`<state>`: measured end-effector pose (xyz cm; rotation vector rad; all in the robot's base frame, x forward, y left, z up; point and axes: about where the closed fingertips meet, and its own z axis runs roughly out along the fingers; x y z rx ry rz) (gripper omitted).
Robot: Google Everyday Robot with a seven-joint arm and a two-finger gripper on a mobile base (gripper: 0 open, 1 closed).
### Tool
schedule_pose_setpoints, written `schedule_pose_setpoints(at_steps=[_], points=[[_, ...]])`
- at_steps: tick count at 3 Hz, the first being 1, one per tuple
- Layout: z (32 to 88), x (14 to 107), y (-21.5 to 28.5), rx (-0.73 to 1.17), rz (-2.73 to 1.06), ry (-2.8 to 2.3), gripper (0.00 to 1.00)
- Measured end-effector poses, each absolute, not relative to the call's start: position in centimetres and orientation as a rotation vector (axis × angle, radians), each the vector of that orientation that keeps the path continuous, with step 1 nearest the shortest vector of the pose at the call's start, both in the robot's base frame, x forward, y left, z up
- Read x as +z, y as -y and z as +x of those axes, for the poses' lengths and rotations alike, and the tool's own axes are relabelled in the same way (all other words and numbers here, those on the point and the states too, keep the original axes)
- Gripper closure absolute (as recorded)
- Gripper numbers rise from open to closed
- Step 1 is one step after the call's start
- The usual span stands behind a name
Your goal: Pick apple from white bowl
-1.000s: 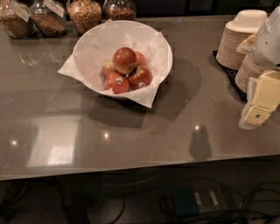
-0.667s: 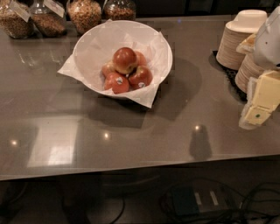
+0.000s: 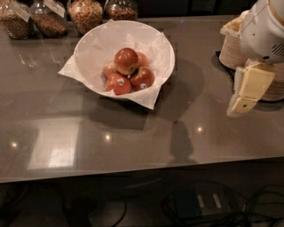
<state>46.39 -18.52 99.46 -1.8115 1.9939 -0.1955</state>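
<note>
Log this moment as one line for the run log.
gripper: right edge, beside stacked paper bowls | apple: atop smaller apples in white bowl, not grasped | stage: reach under way

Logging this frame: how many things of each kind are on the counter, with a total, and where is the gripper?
Apples: 5 showing, largest apple on top
White bowl: 1
Jars: 4
Stacks of paper bowls: 2
Total: 12
The gripper hangs over the counter at the right, in front of the stacks, well apart from the white bowl.
</note>
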Motion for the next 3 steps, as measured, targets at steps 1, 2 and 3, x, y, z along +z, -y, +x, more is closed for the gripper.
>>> schedule_pose_setpoints(at_steps=[1, 2, 3], points=[[47.7, 100.4, 16.8, -0.221, -1.854, -1.880, 0.00], [50.8, 101.2, 13.5, -0.185, -1.931, -1.709, 0.00], [54.0, 101.7, 9.9, -0.117, -2.014, -1.541, 0.00]])
